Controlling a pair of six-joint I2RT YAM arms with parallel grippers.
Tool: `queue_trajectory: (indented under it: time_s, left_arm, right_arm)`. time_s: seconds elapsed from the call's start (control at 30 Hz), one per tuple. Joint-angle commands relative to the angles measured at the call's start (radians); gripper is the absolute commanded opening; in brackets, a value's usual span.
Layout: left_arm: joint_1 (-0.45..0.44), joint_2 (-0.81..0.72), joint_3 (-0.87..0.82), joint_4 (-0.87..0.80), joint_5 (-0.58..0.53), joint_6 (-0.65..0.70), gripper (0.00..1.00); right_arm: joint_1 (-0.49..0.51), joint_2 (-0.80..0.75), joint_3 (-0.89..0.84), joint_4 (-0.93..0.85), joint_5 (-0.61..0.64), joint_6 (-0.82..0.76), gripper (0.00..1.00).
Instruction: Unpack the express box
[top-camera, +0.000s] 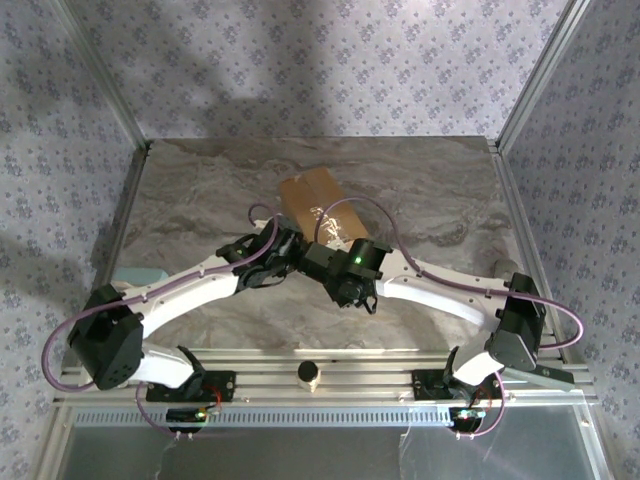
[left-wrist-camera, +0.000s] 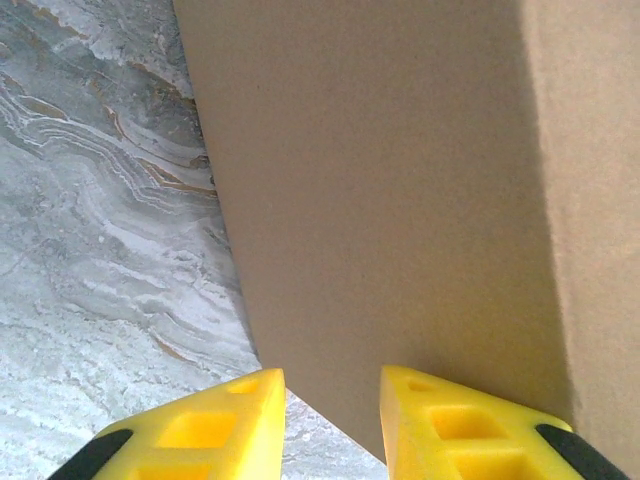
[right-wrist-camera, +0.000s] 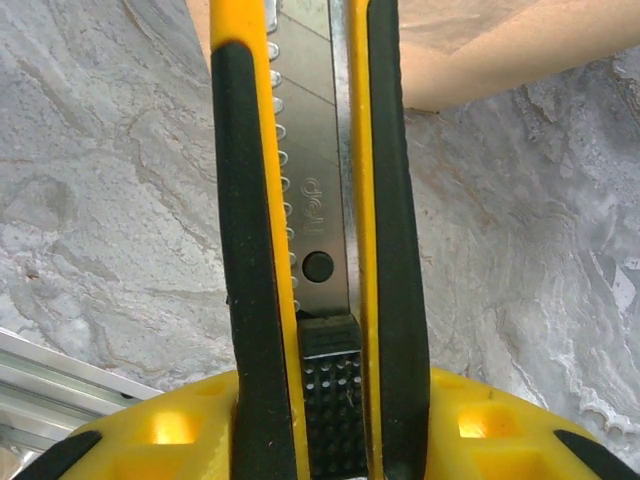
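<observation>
The express box (top-camera: 312, 203) lies skewed, long axis running roughly near-to-far

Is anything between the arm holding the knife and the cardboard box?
Nothing visible. The right gripper has its jaws clamped on a utility knife that points at the express box, with bare table beside it.

Grey floral-wallpaper walls (top-camera: 300, 60) on three sides; grey veined marble tabletop (top-camera: 440, 190); aluminium rail (top-camera: 350, 385) along near edge.
</observation>
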Motion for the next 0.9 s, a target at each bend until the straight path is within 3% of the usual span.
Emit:
queue_trajectory:
  time_s: [0.0, 0.23, 0.4, 0.63, 0.87]
  left_arm:
    - [-0.013, -0.066, 0.023, -0.048, -0.041, 0.026, 0.31]
    - [0.079, -0.154, 0.040, -0.156, -0.075, 0.093, 0.33]
    - [0.161, -0.122, 0.108, -0.171, -0.041, 0.166, 0.35]
    - [0.265, 0.080, 0.425, -0.209, 0.108, 0.301, 0.39]
    - [0.278, 0.351, 0.699, -0.216, 0.218, 0.346, 0.38]
  right_arm:
    - [0.010, -0.002, 0.004, 0.021, -0.023, -0.012, 0.00]
    - [-0.002, -0.031, -0.024, 0.033, -0.012, -0.023, 0.00]
    - [-0.006, -0.045, -0.046, 0.047, -0.007, -0.034, 0.00]
    - [-0.012, -0.065, -0.075, 0.088, -0.012, -0.060, 0.00]
    - [-0.031, -0.064, -0.079, 0.110, -0.026, -0.084, 0.00]
